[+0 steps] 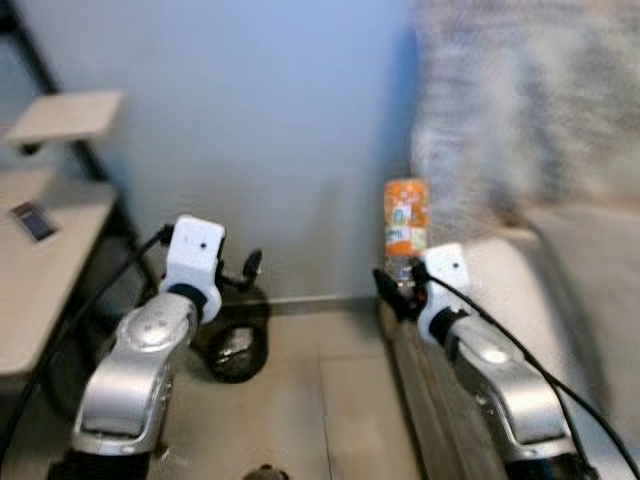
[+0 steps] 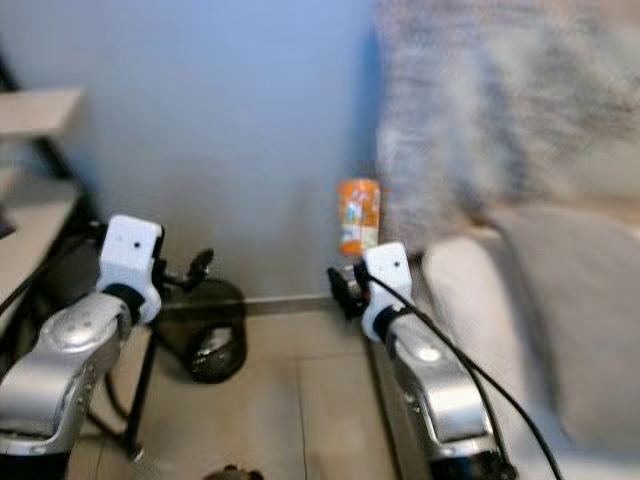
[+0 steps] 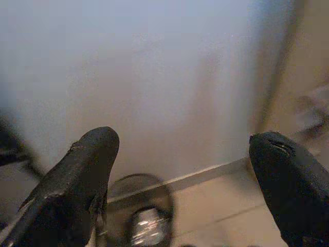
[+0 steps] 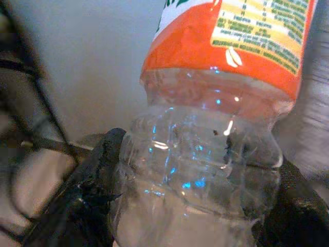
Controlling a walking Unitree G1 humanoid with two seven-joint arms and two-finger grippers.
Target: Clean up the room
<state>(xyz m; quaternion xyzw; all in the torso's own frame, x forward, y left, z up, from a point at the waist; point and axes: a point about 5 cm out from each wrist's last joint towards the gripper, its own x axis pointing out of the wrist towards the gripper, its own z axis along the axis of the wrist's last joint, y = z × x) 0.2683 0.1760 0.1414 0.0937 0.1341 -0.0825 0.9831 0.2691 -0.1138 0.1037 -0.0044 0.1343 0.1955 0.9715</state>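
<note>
far left: pale wooden tabletop (image 1: pixel 45 280) carrying a small dark flat phone-like slab (image 1: pixel 34 221), a light shelf (image 1: pixel 65 115) on a black frame above. next, left claw (image 3: pixel 187 170) raised before the smooth pale blue wall (image 1: pixel 260 120), its two black fingers (image 3: pixel 77 180) spread wide, nothing between them. below it, round black bin (image 1: pixel 237 345) with a crumpled shiny liner on the beige tiled floor (image 1: pixel 330 400). then right claw (image 4: pixel 195 206) pinching the ribbed clear lower part of a clear plastic bottle with orange label (image 1: pixel 405 225), held upright, long axis vertical, at the far corner of the grey fabric sofa (image 1: pixel 560 290), just beside the wall. far right: blurred grey patterned fabric (image 1: pixel 520 100).
</note>
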